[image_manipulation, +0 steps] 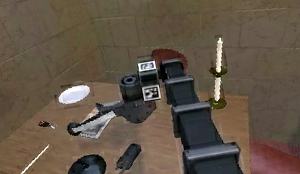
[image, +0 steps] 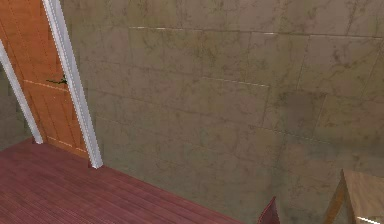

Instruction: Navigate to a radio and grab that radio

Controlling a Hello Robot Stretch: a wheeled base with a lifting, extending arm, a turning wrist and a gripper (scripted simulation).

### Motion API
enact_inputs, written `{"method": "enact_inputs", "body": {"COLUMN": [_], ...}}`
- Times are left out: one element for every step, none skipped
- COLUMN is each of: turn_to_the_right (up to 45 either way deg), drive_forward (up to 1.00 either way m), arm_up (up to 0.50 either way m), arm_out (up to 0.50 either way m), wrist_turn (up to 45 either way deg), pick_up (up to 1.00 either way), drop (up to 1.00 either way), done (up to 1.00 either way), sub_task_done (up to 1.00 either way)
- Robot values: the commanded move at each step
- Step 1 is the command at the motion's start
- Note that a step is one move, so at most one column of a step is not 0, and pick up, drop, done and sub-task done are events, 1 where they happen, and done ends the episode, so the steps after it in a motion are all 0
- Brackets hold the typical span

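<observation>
Nav part looks done, I'd judge: arm (image_manipulation: 201, 132) reaches out over the wooden surface (image_manipulation: 6, 149) in the arm side view. Claw (image_manipulation: 79, 123) lies mid-surface, fingers over a sheet of paper (image_manipulation: 99, 127). Can't tell if claw is spread or pressed together, nor whether it holds anything, w/ the paper right behind it. Black handheld w/ an antenna, prob. the radio, sits at approx 4 o'clock from the fingertips, near the black dish. It seems to rest on the surface, so grab looks not yet done. Nearby: white plate (image_manipulation: 73, 94) at 12 o'clock of the claw, black dish (image_manipulation: 86, 171) at 6, candle (image_manipulation: 218, 63) at 2 o'clock of the handheld. Fwd view: orange door (image: 40, 75) at 10 o'clock. Left to do: get claw onto the handheld, lift it clear.
</observation>
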Motion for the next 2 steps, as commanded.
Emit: {"method": "enact_inputs", "body": {"turn_to_the_right": [0.0,0.0], "drive_forward": [0.00,0.00], "arm_up": [-0.30,0.00], "arm_out": [0.00,0.00], "wrist_turn": [0.0,0.0], "pick_up": [0.00,1.00], "drop": [0.00,0.00], "done": [0.00,0.00], "sub_task_done": [0.00,0.00]}}
